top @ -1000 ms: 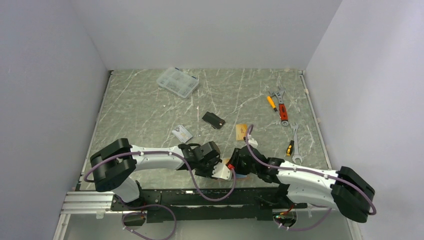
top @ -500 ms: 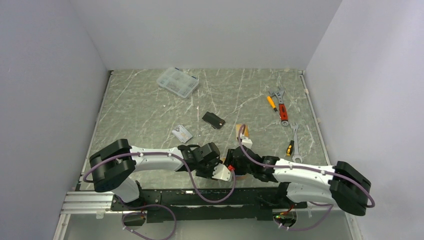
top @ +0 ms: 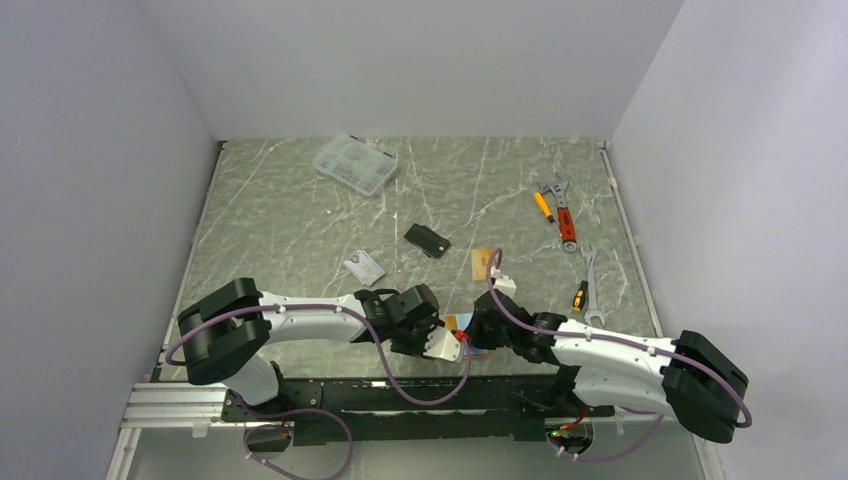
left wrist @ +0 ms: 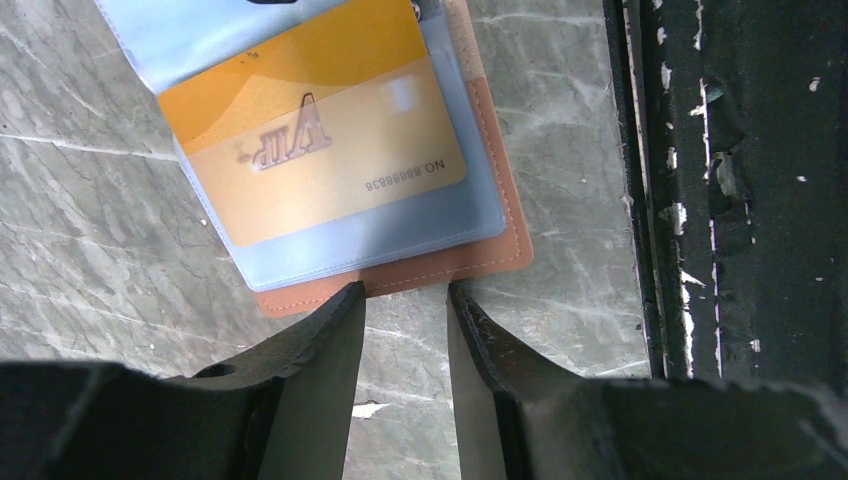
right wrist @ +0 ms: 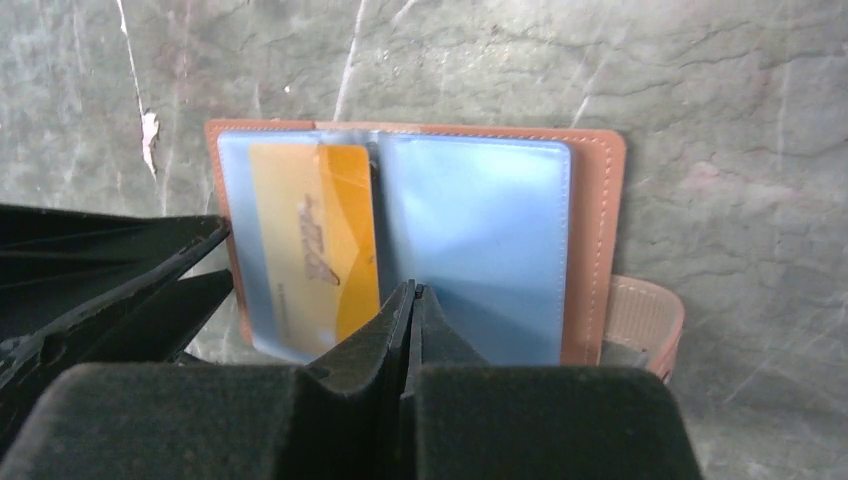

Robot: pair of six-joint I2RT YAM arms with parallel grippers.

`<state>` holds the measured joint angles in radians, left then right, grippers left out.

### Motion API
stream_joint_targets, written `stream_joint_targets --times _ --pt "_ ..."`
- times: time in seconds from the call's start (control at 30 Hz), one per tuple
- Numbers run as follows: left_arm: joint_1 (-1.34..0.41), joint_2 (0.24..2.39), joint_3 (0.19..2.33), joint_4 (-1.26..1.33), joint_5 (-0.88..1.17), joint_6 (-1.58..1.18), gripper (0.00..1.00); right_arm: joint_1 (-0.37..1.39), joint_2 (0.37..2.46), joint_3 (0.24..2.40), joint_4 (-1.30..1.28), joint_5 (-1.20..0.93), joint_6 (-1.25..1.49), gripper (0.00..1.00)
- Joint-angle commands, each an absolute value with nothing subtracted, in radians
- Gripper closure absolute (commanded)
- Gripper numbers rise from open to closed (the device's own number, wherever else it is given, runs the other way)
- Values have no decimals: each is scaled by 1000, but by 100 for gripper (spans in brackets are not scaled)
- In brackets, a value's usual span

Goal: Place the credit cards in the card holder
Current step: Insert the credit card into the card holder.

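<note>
Orange-gold card [left wrist: 315,160] sleeved in card holder [left wrist: 515,250], left gripper [left wrist: 405,295] narrowly parted at its edge, right gripper [right wrist: 410,295] closed over fold.

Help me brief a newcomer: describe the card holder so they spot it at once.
Find the near edge of the table, between the left gripper and the right gripper. The card holder lies open there: a pinkish-brown wallet lined with bluish clear sleeves, one holding an orange-gold card. Unlike the loose black card farther out, it has stitched edges and a strap tab.
</note>
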<state>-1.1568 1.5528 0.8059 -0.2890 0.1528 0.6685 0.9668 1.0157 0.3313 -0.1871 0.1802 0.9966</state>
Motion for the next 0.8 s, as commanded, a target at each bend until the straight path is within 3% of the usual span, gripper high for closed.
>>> stream_joint_targets --times 0.0,0.27,0.77 --pt "-1152 1543 794 -296 164 667 59 909 1033 349 -159 152 942 100" --pt "-1154 1567 825 -303 162 673 59 893 1141 332 -22 50 944 100" --pt "-1154 1580 828 -295 180 665 59 990 1206 387 19 58 969 100"
